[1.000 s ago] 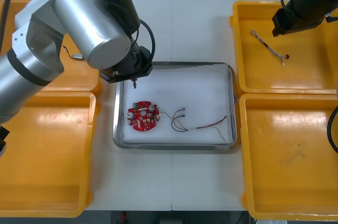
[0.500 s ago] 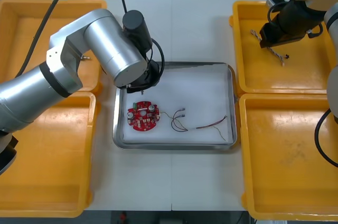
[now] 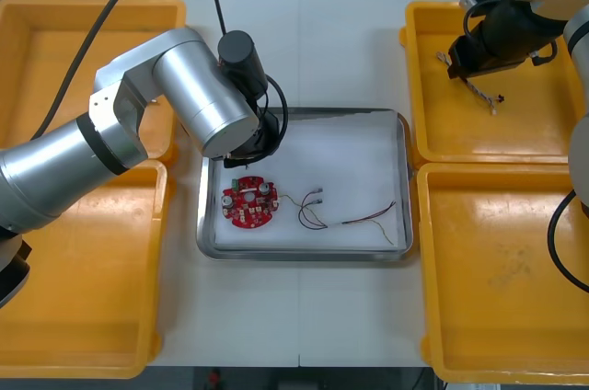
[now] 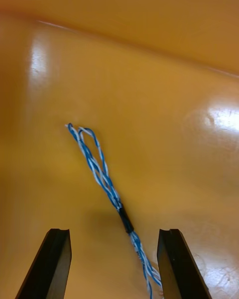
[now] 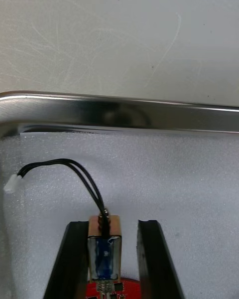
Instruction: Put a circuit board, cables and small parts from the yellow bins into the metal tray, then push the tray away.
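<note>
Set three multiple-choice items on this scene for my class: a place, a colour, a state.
1. Where is the left hand? A over the metal tray's far left corner; B over the tray's near right corner; C outside the tray.
2. The circuit board in the tray is: A green; B red; C blue.
3. The right hand over the twisted cable is: A open; B shut on the cable; C shut on nothing.
Key: A, it hangs at that corner's rim; B, plainly red; A, fingers apart, cable untouched.

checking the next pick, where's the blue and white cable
The blue and white cable lies in the far right yellow bin, just below the open right gripper.
</note>
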Tool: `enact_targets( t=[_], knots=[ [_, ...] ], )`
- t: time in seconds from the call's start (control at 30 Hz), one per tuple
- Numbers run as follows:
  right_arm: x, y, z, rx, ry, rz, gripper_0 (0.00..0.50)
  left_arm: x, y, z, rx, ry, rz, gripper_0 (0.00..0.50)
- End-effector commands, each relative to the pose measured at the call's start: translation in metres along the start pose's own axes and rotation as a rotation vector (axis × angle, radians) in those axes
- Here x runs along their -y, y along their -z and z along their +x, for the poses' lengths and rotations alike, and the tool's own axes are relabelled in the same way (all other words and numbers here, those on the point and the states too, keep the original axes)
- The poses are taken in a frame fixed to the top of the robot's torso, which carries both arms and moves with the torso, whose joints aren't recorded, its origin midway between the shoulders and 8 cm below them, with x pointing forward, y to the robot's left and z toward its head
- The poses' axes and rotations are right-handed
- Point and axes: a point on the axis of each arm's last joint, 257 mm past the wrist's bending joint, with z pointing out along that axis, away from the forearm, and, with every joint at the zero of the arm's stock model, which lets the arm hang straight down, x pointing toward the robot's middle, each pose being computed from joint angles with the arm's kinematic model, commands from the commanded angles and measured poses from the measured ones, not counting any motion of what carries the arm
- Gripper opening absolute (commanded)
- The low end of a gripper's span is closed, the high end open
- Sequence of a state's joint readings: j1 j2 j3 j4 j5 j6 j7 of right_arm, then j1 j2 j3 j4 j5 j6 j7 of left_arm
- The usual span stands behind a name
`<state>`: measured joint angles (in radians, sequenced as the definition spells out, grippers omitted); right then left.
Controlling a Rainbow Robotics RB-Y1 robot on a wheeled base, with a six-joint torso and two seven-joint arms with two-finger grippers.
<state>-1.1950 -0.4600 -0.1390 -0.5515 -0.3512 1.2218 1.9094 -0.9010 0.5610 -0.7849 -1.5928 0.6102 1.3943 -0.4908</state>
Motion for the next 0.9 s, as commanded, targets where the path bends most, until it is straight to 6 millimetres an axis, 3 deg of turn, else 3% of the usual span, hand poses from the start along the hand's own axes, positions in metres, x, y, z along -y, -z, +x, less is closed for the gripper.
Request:
enact_targets(
  t=[0.03, 0.37, 0.57, 0.8, 0.9],
  knots=[
    [0.006, 0.000, -0.007, 0.030, 0.070, 0.026, 0.500, 0.026, 0.013, -0.014, 0.043, -0.031, 0.032, 0.500],
    [0.013, -0.013, 0.006, 0.024, 0.073, 0.039, 0.500, 0.025, 0.018, -0.018, 0.055, 0.014, 0.026, 0.500],
    [0.015, -0.016, 0.013, 0.014, 0.067, 0.041, 0.500, 0.013, 0.043, -0.026, 0.039, 0.065, -0.017, 0.500],
    [0.016, -0.020, 0.020, 0.003, 0.058, 0.039, 0.497, -0.007, 0.080, -0.055, 0.027, 0.178, -0.054, 0.500],
    [0.016, -0.022, 0.023, -0.001, 0.055, 0.037, 0.359, -0.017, 0.096, -0.068, 0.031, 0.228, -0.064, 0.500]
  ],
)
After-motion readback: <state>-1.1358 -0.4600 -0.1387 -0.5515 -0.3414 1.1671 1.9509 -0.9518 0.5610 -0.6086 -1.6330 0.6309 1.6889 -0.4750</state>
